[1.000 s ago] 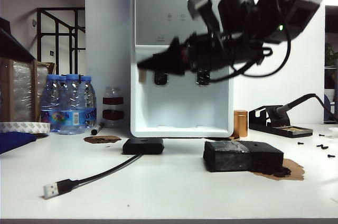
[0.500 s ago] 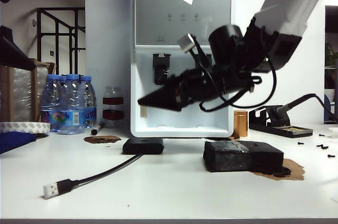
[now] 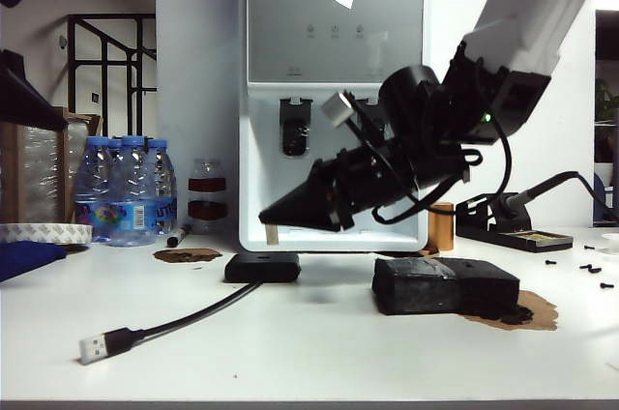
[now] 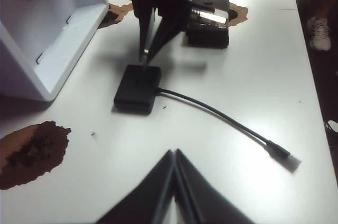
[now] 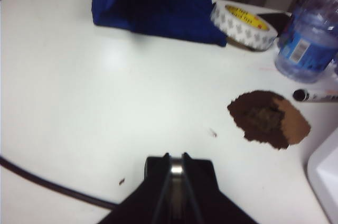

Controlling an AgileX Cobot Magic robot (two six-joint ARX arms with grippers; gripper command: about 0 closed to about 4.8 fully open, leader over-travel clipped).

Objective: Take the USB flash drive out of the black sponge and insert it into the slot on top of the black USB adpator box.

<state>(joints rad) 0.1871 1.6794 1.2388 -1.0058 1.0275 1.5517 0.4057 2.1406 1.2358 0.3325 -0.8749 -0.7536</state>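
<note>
Exterior camera faces the table (image 3: 309,362) low and frontally; wrist cameras look down.

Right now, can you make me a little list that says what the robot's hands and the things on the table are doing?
right gripper: shut on the USB flash drive, hanging just above the black USB adpator box
left gripper: shut, holding nothing, off to the side over bare table
black sponge: on the table, right of the box, untouched
cable: runs from the box to a silver plug
drive in slot: not yet
behind: water dispenser, bottles
</note>
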